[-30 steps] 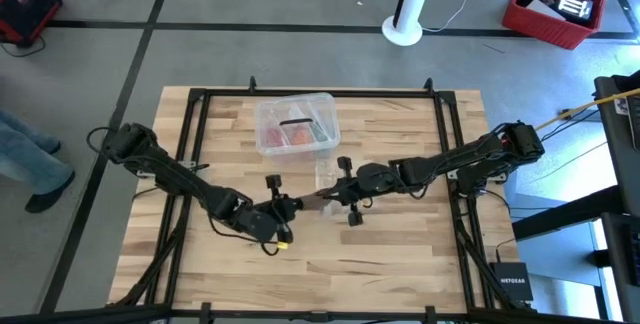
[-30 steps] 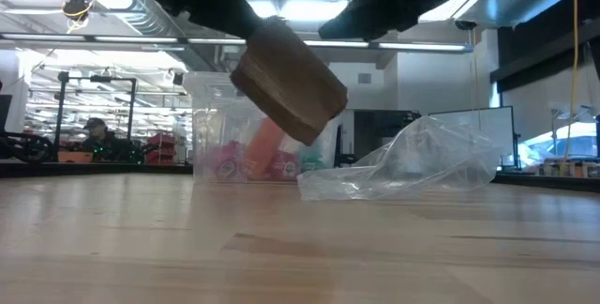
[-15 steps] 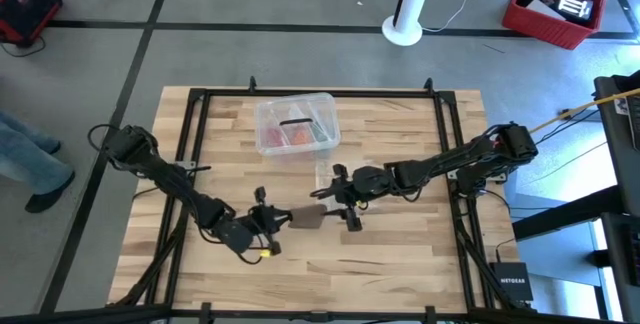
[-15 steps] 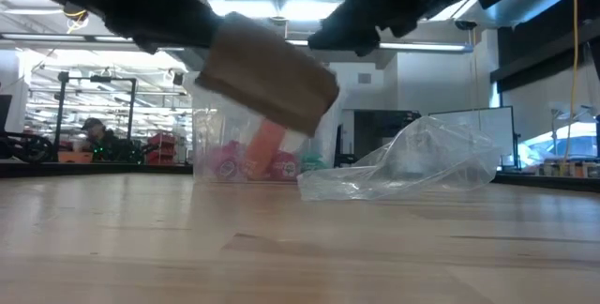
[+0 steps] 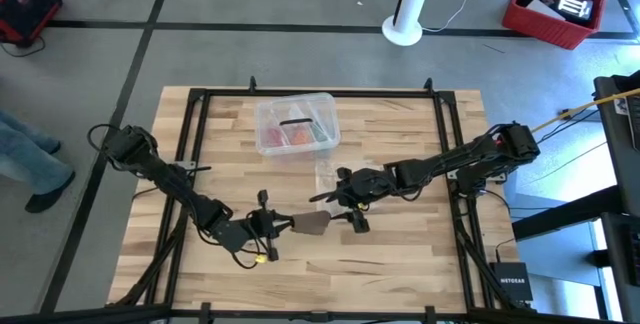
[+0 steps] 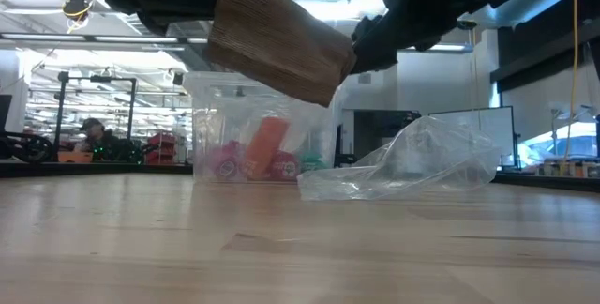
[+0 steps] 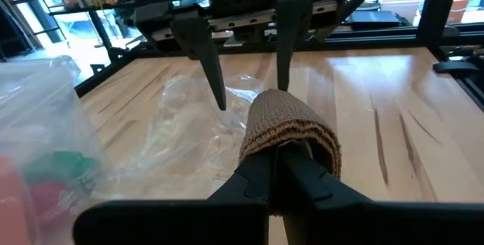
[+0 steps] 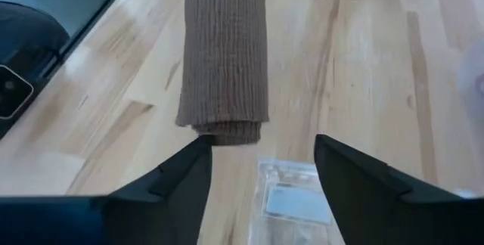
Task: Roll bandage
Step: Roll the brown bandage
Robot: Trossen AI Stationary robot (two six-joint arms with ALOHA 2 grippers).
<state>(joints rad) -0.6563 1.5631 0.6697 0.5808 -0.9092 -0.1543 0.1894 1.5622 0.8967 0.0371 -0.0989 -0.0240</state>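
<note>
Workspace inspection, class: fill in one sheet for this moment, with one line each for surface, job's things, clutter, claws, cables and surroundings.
Surface: wooden table, black frame along its edges.
Job's things: bandage rolled up, held above the table.
Clutter: clear plastic box with red contents; crinkled plastic bag.
Claws: left claw shut on the bandage's end; right claw open, one fingertip at the roll's end.
Cables: yellow cable beside the table.
Surroundings: red crate, white post, a person far behind.

Brown-tan ribbed bandage (image 8: 224, 56), clear box (image 5: 295, 124) with seemingly pink-red contents, pale wooden table (image 5: 400, 264)
</note>
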